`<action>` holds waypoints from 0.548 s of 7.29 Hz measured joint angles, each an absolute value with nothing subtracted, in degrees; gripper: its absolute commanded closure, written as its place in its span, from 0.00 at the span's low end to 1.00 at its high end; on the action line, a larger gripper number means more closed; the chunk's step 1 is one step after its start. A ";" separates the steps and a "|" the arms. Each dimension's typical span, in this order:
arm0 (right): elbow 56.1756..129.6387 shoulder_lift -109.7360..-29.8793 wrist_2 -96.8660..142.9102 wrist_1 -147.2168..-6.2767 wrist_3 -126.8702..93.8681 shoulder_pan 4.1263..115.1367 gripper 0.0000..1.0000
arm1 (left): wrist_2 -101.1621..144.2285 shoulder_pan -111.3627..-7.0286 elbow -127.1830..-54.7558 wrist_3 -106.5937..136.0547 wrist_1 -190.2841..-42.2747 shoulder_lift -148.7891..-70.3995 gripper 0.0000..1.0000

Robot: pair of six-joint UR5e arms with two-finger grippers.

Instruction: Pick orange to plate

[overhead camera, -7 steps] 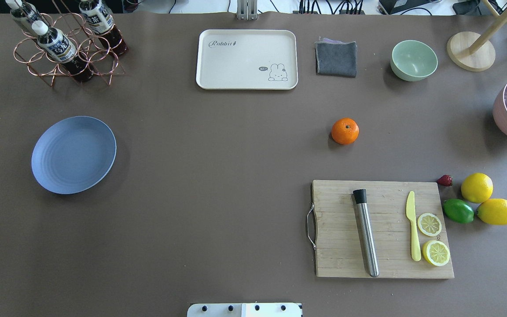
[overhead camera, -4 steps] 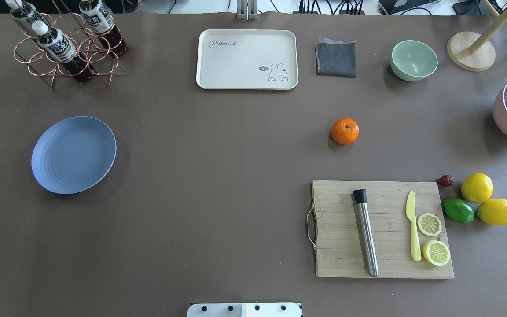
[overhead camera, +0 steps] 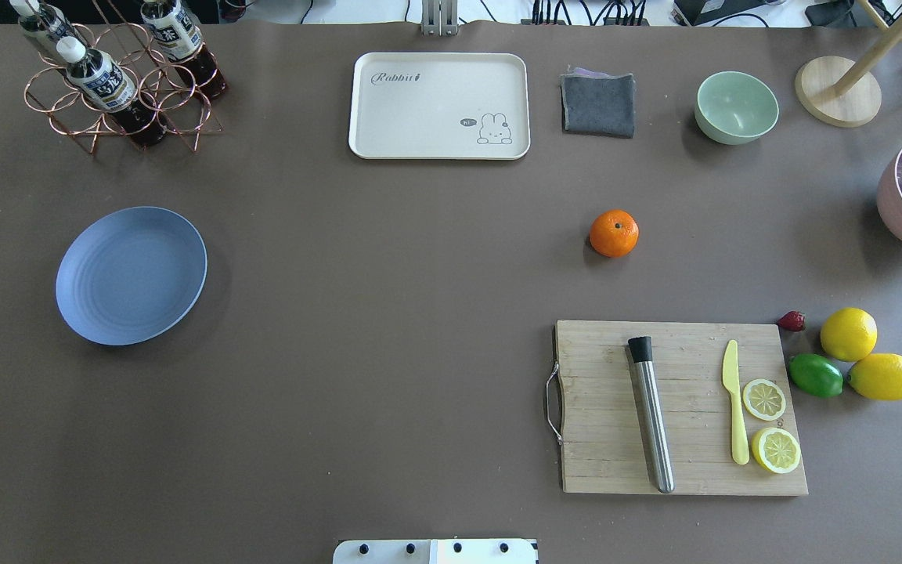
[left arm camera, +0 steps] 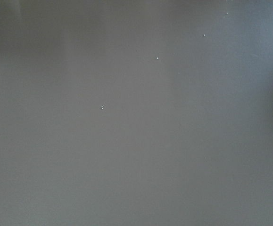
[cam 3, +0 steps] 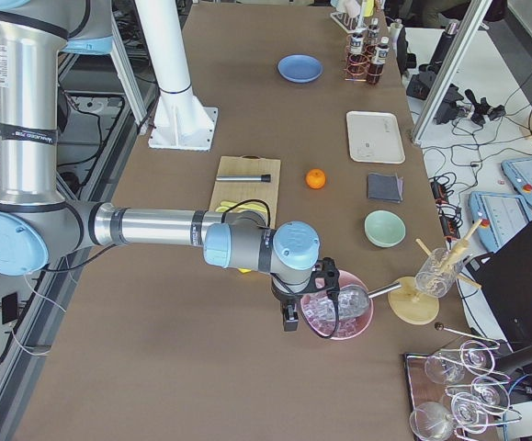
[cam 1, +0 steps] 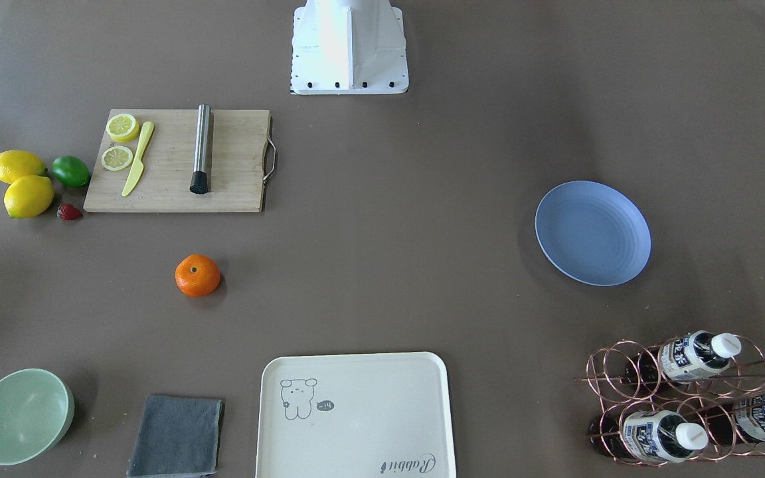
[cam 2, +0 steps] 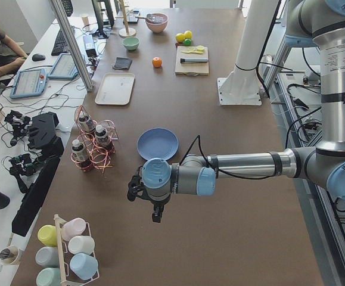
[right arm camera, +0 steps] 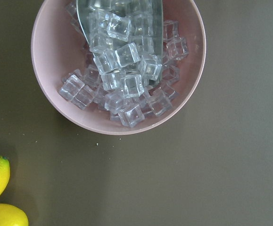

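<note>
The orange (overhead camera: 614, 233) sits alone on the brown table, right of centre and beyond the cutting board; the front-facing view also shows this orange (cam 1: 198, 275). The blue plate (overhead camera: 131, 275) lies bare at the far left of the table. No gripper shows in the overhead or front-facing views. In the exterior left view my left gripper (cam 2: 154, 215) hangs over bare table short of the plate (cam 2: 158, 143). In the exterior right view my right gripper (cam 3: 290, 320) hangs beside the pink ice bowl, far from the orange (cam 3: 315, 178). I cannot tell whether either gripper is open or shut.
A cutting board (overhead camera: 678, 407) carries a steel rod, yellow knife and lemon slices. Two lemons (overhead camera: 849, 334), a lime (overhead camera: 816, 375) and a strawberry lie to its right. A pink ice bowl (right arm camera: 49, 84), cream tray (overhead camera: 439, 106), grey cloth, green bowl (overhead camera: 736, 107) and bottle rack (overhead camera: 118, 86) line the far side.
</note>
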State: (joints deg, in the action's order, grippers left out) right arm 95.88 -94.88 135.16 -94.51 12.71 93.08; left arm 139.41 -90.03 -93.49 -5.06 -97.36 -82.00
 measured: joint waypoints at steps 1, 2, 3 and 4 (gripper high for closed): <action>95.92 -94.93 135.06 -94.50 12.73 93.08 0.00 | 139.35 -90.06 -93.72 -4.69 -97.40 -82.00 0.02; 95.93 -94.97 135.02 -94.49 12.74 93.08 0.00 | 139.34 -90.08 -93.83 -4.55 -97.42 -82.00 0.02; 95.89 -94.99 135.01 -94.46 12.74 93.08 0.00 | 139.45 -90.08 -93.93 -4.51 -97.42 -81.97 0.02; 95.82 -95.01 134.98 -94.38 12.74 93.08 0.00 | 139.64 -90.08 -93.97 -4.49 -97.45 -81.94 0.02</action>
State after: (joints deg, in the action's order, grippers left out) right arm 95.82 -95.01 134.98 -94.38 12.74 93.08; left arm 139.64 -90.08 -93.97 -4.49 -97.45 -81.94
